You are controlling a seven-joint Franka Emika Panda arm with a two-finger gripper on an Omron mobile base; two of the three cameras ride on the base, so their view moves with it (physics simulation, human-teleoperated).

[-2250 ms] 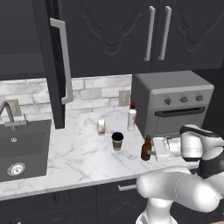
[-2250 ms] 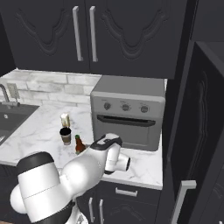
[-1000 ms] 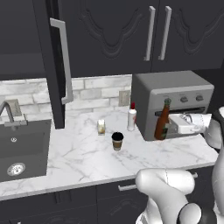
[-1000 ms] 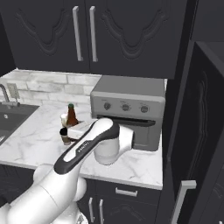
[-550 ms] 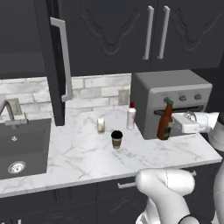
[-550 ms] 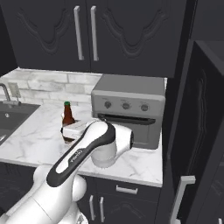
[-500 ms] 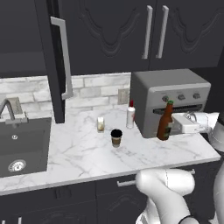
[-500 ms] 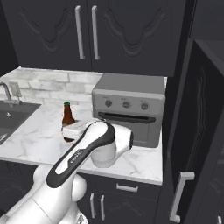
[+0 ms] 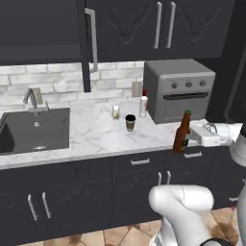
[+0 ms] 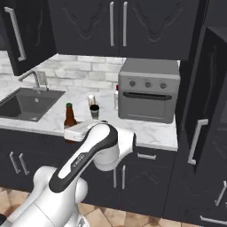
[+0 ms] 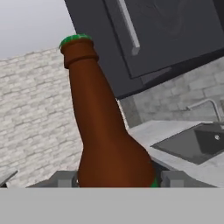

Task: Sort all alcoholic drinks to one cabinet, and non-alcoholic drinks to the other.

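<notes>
My gripper (image 9: 186, 141) is shut on the lower body of the brown beer bottle (image 9: 181, 137). It holds the bottle upright at the counter's front edge, with the arm reaching in from the right. In the hand view the bottle (image 11: 105, 131) with its green cap stands between the gripper (image 11: 119, 178) fingers. On the counter stand the white bottle with a red cap (image 9: 143, 105), the black-lidded paper cup (image 9: 130, 122) and the pale carton (image 9: 116, 112). The cabinet door with the long bar handle (image 9: 92, 38) hangs open above. The thick door with a short handle (image 10: 197, 142) stands open at right.
A grey toaster oven (image 9: 180, 91) sits on the counter's right end, just behind the held bottle. A dark sink (image 9: 33, 129) with a faucet is set in the counter at left. Closed carved-panel doors (image 9: 163, 24) hang above the oven. Drawers and doors line the counter front.
The whole picture has shifted: the base has backed away from the counter, so more of the cabinet fronts and floor shows. The bottle stays held upright in the gripper.
</notes>
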